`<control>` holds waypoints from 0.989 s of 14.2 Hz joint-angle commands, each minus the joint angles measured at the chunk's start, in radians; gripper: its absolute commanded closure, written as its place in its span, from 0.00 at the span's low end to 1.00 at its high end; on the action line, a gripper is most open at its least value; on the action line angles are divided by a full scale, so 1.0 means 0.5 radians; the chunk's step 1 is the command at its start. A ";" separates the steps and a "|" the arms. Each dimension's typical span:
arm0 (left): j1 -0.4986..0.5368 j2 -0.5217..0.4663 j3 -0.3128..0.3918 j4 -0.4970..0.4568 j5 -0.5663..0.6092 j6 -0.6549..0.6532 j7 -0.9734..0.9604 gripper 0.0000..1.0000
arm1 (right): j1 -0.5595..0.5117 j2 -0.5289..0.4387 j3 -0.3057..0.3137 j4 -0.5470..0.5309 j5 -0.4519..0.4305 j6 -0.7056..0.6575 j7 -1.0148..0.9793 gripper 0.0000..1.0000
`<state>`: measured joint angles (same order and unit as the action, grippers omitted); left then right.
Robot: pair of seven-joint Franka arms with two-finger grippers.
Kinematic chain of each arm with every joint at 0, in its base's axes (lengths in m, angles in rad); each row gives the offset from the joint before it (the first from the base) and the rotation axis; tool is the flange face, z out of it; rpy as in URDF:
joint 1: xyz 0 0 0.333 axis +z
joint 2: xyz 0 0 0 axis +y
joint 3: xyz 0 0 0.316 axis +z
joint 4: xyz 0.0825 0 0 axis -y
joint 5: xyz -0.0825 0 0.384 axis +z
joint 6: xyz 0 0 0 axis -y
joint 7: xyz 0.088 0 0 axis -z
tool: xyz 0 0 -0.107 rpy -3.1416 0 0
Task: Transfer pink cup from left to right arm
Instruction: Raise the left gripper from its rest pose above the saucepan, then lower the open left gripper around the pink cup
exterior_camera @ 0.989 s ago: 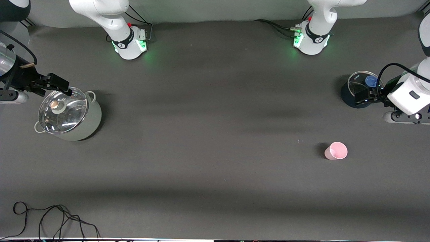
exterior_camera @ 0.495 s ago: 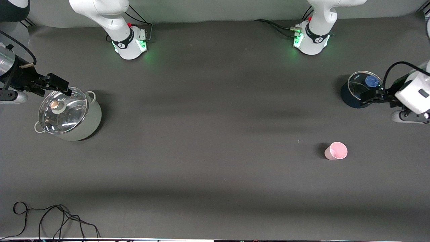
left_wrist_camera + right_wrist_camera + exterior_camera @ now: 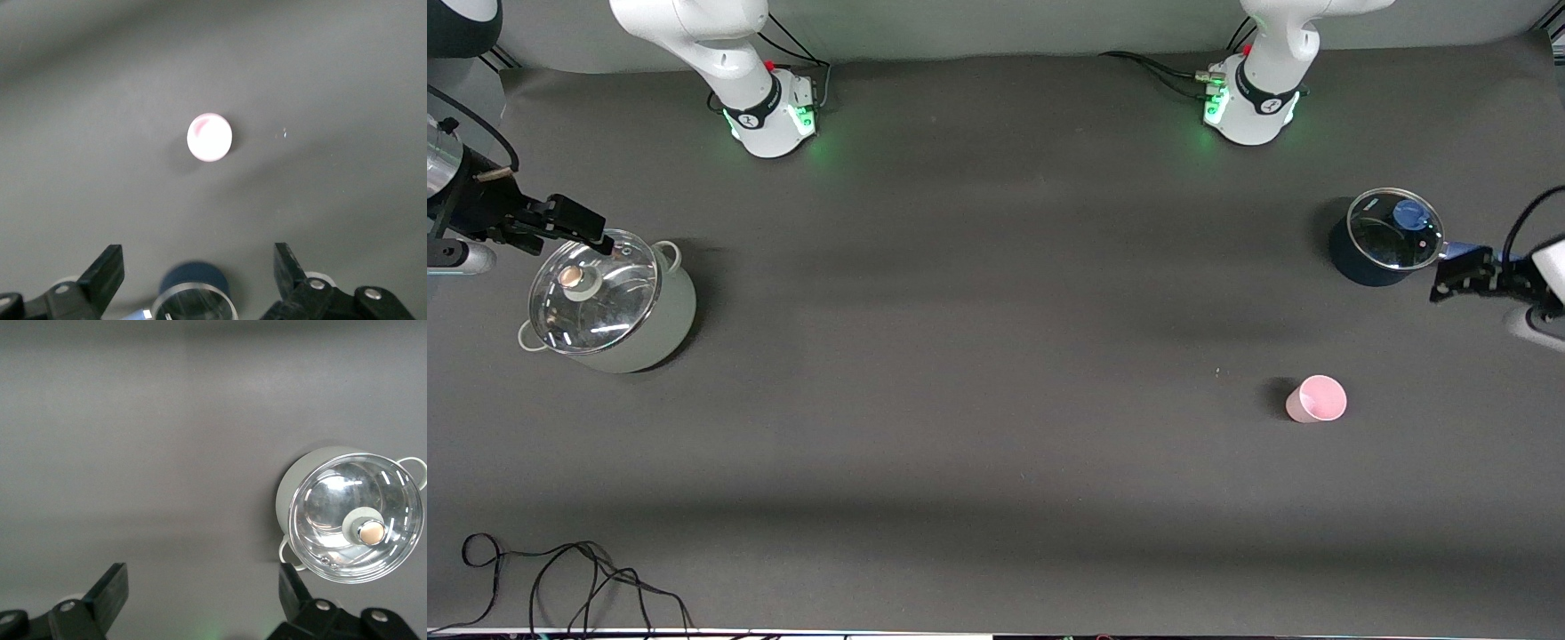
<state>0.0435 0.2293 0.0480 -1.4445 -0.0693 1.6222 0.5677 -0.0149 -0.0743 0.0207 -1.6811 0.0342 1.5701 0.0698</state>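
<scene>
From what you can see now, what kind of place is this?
Probably a robot test bench in a lab, not a kitchen: two arm bases bolted to a table with a dark cover, loose cables at its edge, and only a pink cup and two lidded pots.

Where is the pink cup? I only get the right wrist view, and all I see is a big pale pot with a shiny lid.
Observer: The pink cup stands upright on the table, toward the left arm's end, and nothing touches it.
Operator: Is there anything close to it?
Observer: A dark blue pot stands farther from the front camera than the cup, with bare table between them.
Operator: What is the left gripper doing?
Observer: The left gripper hangs open and empty beside the blue pot, not over the cup.
</scene>
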 commanded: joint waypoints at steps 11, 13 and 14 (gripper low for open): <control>0.707 0.756 -0.007 0.076 -1.281 0.189 2.140 0.00 | 0.011 0.007 -0.017 0.034 0.008 -0.020 -0.023 0.00; 0.784 0.848 -0.010 0.021 -1.440 0.176 2.443 0.00 | 0.017 0.010 -0.017 0.034 0.008 -0.017 -0.023 0.00; 0.821 0.906 -0.010 -0.004 -1.532 0.149 2.569 0.00 | 0.014 0.010 -0.017 0.034 0.008 -0.014 -0.023 0.00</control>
<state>0.4208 0.6479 0.0509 -1.4274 -0.7603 1.7182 1.7245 -0.0135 -0.0743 0.0196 -1.6807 0.0343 1.5691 0.0698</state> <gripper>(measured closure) 0.000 0.000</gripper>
